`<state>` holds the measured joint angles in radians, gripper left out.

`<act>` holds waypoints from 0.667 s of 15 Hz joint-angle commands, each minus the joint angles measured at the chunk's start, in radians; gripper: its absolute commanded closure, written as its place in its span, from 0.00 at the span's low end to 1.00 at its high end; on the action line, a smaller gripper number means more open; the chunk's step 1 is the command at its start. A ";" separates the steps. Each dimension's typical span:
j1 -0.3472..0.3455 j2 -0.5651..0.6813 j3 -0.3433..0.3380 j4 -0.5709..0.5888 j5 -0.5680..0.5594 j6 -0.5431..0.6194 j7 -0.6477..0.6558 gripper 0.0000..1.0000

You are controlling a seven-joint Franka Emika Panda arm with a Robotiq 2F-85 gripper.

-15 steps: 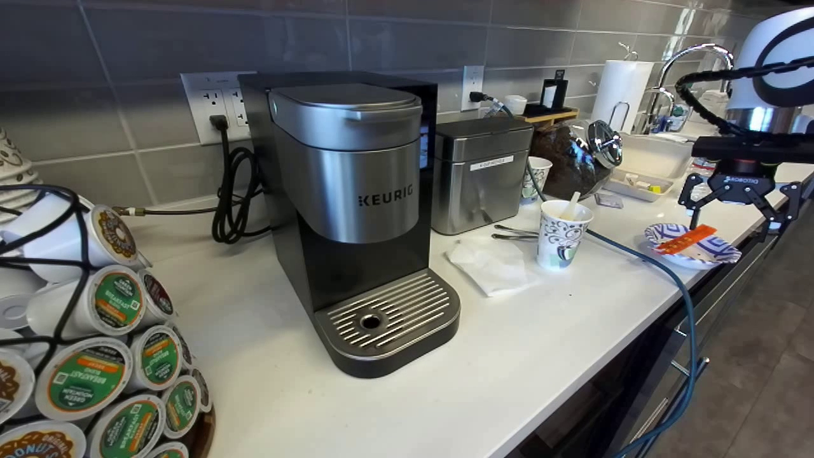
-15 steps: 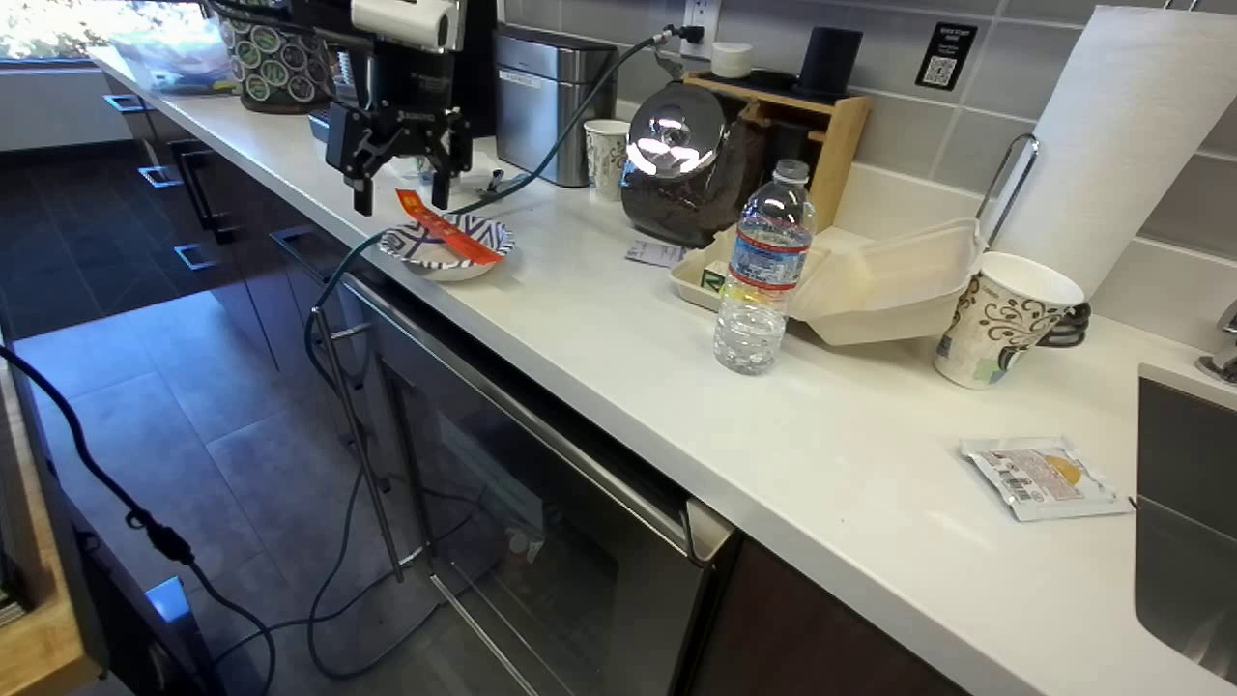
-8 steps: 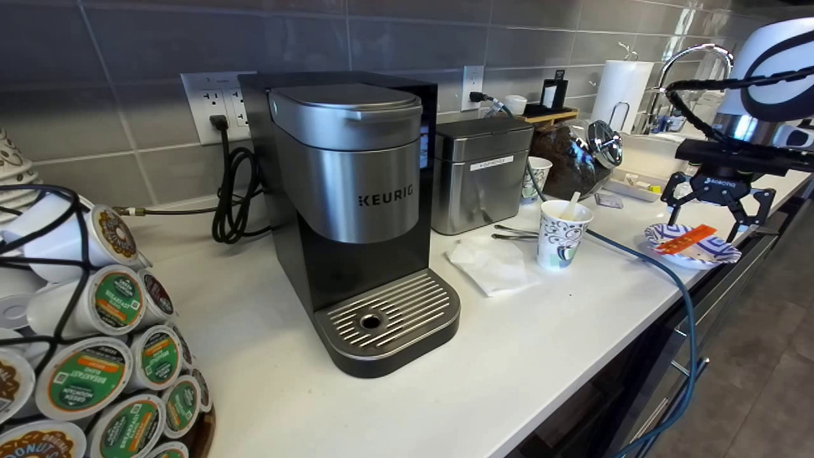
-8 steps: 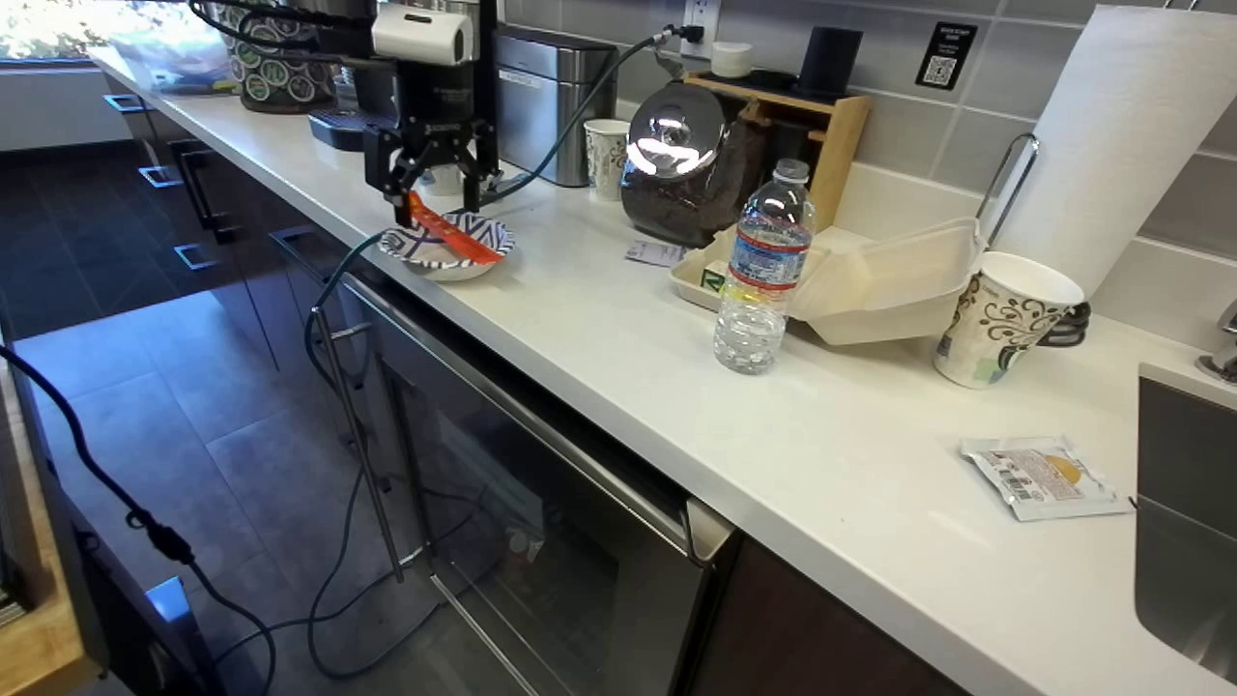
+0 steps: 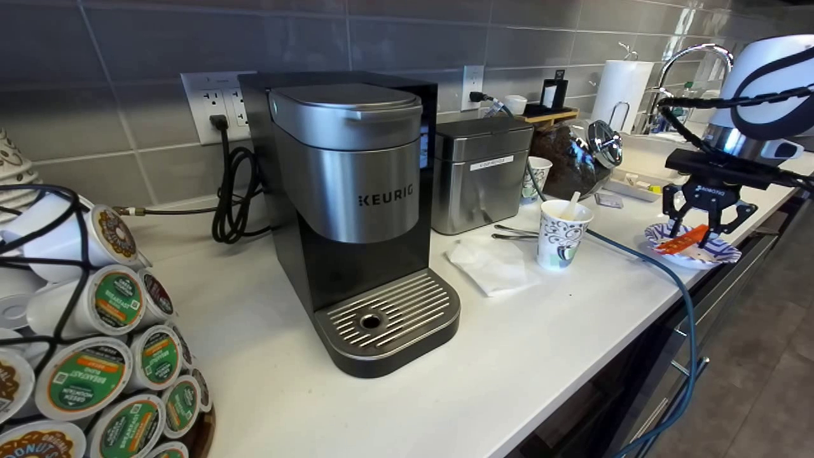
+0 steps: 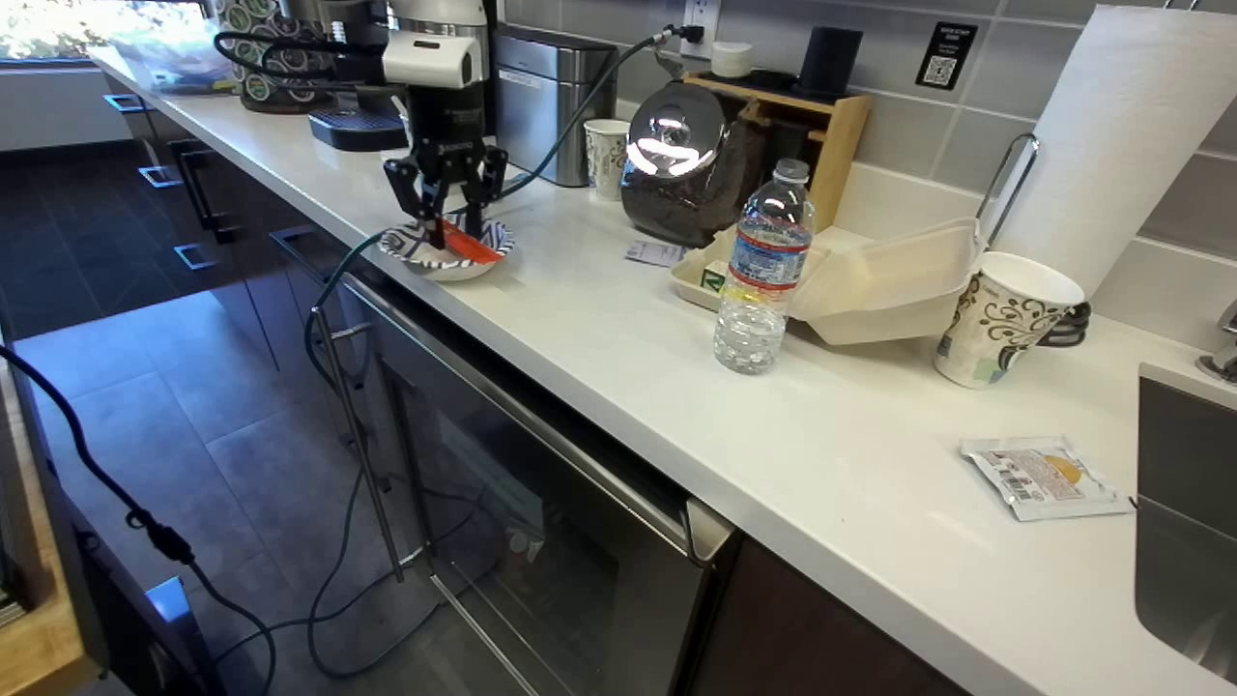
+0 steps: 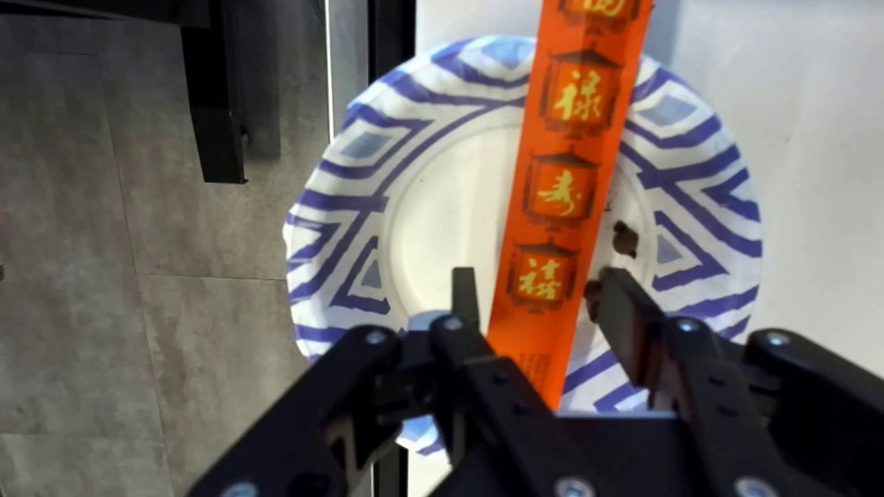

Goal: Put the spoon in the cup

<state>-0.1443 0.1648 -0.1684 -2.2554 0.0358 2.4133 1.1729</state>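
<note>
At the front edge of the counter, the gripper hangs over a shallow paper plate, whose rim juts past that edge in the wrist view. An orange-red paper sleeve lies across the plate, its long axis running roughly alongside the front edge. One finger stands on the sleeve's front-edge side, the opposite one on its back-edge side, so a squeeze would cross the narrow width. The jaws are moderately apart and hold nothing; a sliver of plate shows between the front-edge finger and the sleeve. How high the tips sit above the plate is hard to tell.

The cup stands upright, well apart from the gripper, along the counter toward the coffee machine and set in from the front edge. I cannot pick out the spoon for certain: slim metal handles lie just beside the cup, toward the back edge, and a pale stick leans inside it. Judging by the fingers, the sleeve is what the coming move would take, though the task names a spoon; if so, the carry likely runs along the front edge, then inward.
</note>
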 commanded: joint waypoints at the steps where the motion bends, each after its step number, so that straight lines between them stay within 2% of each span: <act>1: 0.015 0.014 -0.018 -0.009 -0.012 0.032 0.031 0.77; 3: 0.016 0.014 -0.020 -0.010 -0.013 0.035 0.033 0.96; 4: 0.017 0.012 -0.021 -0.011 -0.012 0.036 0.033 1.00; 8: 0.019 -0.020 -0.018 -0.027 -0.009 0.049 0.020 1.00; 10: 0.026 -0.079 -0.014 -0.060 -0.023 0.073 0.001 1.00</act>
<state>-0.1388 0.1661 -0.1762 -2.2559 0.0358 2.4416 1.1765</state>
